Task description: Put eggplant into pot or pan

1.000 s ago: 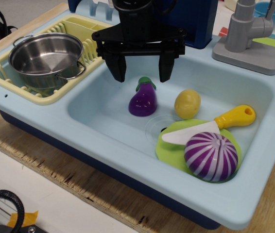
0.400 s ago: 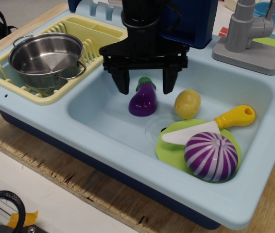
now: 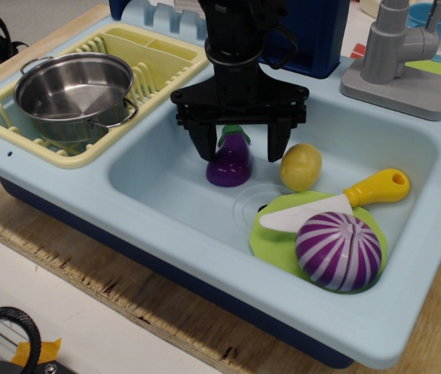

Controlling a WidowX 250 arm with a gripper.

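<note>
The purple eggplant [image 3: 231, 163] with its green cap stands on the floor of the light blue sink [image 3: 166, 199]. My black gripper [image 3: 238, 148] is open and low in the sink, one finger on each side of the eggplant's top, not closed on it. The shiny steel pot [image 3: 75, 93] sits empty in the yellow dish rack [image 3: 139, 48] at the left, apart from the gripper.
A yellow potato [image 3: 300, 167] lies just right of the eggplant, close to my right finger. A green plate [image 3: 271, 243] holds a striped purple onion [image 3: 338, 251] and a yellow-handled knife [image 3: 337, 199]. A grey faucet [image 3: 398, 54] stands at the back right.
My gripper has moved down and slightly right into the sink, so its open fingers now straddle the eggplant. The eggplant, pot and other things have not moved.
</note>
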